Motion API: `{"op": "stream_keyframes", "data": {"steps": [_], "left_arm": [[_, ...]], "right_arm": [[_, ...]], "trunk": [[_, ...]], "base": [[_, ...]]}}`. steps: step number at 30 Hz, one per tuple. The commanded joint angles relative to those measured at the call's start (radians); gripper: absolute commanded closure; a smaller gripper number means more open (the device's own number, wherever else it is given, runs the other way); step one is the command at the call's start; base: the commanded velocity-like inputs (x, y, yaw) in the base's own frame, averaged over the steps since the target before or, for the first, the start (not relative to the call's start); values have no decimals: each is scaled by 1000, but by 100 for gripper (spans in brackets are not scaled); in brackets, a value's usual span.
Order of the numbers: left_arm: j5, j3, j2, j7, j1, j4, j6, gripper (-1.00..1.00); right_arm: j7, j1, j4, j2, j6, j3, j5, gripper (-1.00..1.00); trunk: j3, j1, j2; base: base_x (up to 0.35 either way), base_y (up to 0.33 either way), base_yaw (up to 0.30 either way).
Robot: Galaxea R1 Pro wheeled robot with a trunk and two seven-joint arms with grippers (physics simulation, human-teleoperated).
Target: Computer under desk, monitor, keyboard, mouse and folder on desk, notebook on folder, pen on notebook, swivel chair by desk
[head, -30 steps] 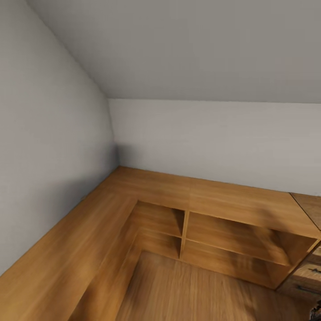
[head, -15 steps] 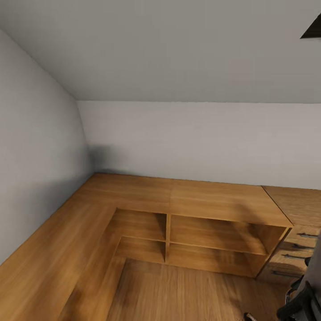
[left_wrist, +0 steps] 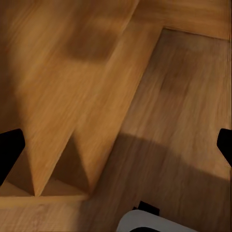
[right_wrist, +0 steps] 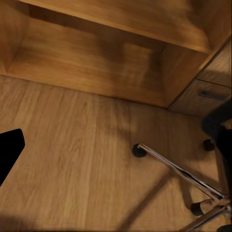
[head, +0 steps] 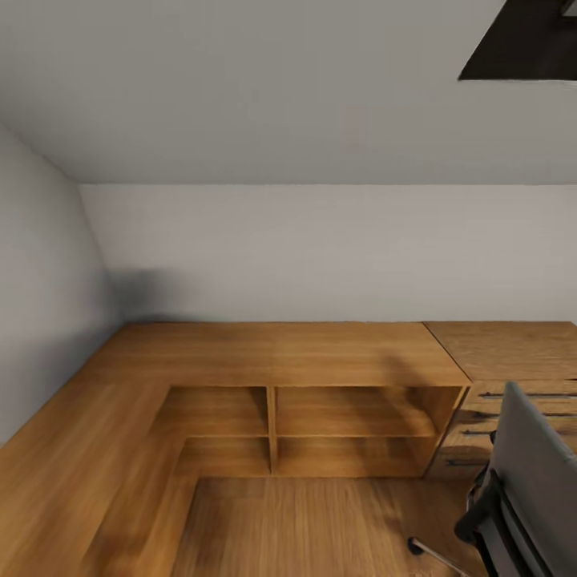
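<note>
Grey walls meet in a corner, and a wooden floor spreads below. An L-shaped wooden shelf unit runs along both walls, with open cubbies under its top in two rows. This unit is the landmark for what follows.

Touching the unit's right end stands a darker wooden drawer cabinet with dark bar handles. In front of that cabinet, near the unit's right cubbies, is the swivel chair: grey back, black frame, one chrome leg ending in a black caster on the floor. The right wrist view shows the chair's chrome legs and casters on the floor just before the unit's lowest shelf.

High above the unit's right end, a dark panel sits at the ceiling.

Left gripper: dark fingertips far apart, nothing between them, over floor beside the unit. Right gripper: both fingertips show, far apart, so it is open.
</note>
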Motion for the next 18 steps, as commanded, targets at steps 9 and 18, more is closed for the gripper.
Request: {"op": "stream_keyframes", "data": {"steps": [9, 18], "left_arm": [[5, 1, 0, -2, 1, -2, -1, -100], [5, 0, -1, -1, 1, -2, -1, -100]], "right_arm": [[-6, -1, 1, 2, -1, 9, -3, -100], [-6, -1, 1, 2, -1, 9, -3, -100]], "trunk": [[-1, 0, -1], [-1, 0, -1]], "base": [[90, 0, -300], [110, 0, -300]]}}
